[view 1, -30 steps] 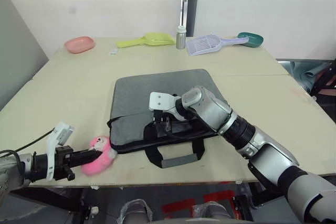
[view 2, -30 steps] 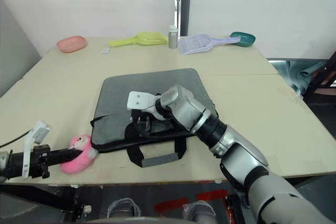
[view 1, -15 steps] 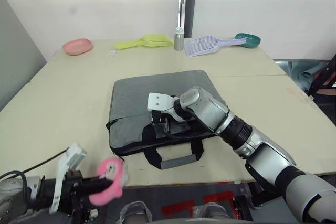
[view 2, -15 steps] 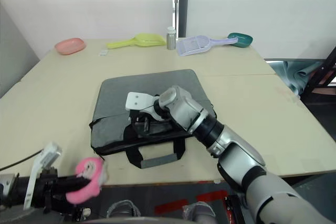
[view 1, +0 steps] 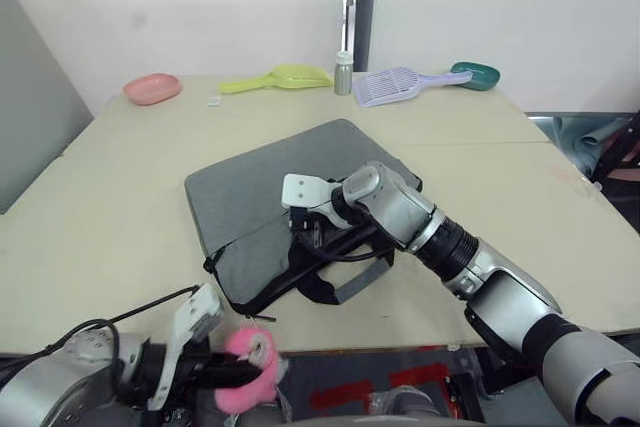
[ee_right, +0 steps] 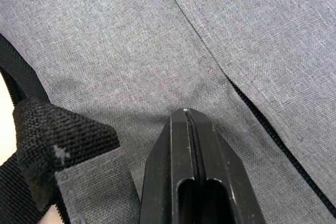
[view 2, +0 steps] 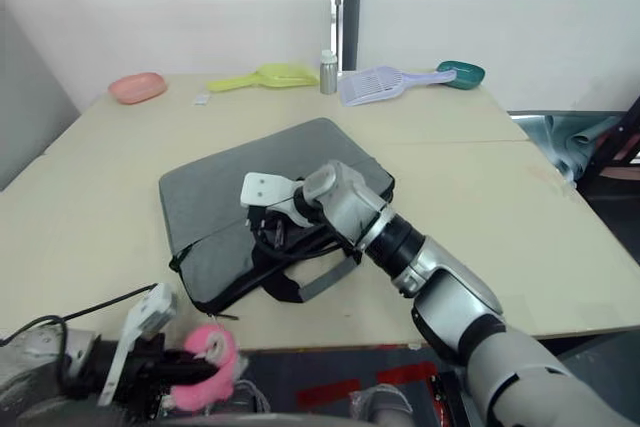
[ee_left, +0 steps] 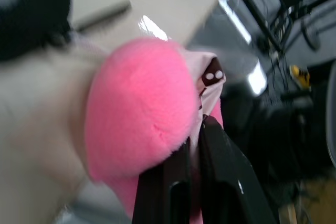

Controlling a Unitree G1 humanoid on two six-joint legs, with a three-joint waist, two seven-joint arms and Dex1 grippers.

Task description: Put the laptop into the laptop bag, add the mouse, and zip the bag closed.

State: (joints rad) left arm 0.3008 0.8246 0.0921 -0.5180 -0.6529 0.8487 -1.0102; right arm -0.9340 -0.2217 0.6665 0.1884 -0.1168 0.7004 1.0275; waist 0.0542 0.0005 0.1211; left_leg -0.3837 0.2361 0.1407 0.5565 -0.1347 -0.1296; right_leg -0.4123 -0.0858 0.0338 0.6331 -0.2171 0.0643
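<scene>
The grey laptop bag [view 1: 255, 182] lies askew on the table [view 1: 120, 207], its black handles [view 1: 345, 272] toward the front edge. My right gripper [view 1: 305, 237] is pressed on the bag's front part beside the handles. In the right wrist view the right gripper [ee_right: 186, 113] is shut, its tips against the grey fabric next to a zipper line. My left gripper [view 1: 225, 372] is just past the table's front edge, shut on a fuzzy pink toy [view 1: 252, 367], seen close in the left wrist view as the toy [ee_left: 142, 108]. The laptop and the mouse are out of view.
Along the table's far edge stand a pink dish [view 1: 152, 88], a yellow scoop [view 1: 280, 77], a small metal bottle [view 1: 343, 74], a lilac slotted scoop [view 1: 395, 85] and a teal scoop [view 1: 475, 74]. A grey panel [view 1: 30, 97] stands at the left.
The bag has turned on the table, its left end swinging toward the front, with my right gripper still on it. My left gripper has carried the pink toy off the table to just past its front edge.
</scene>
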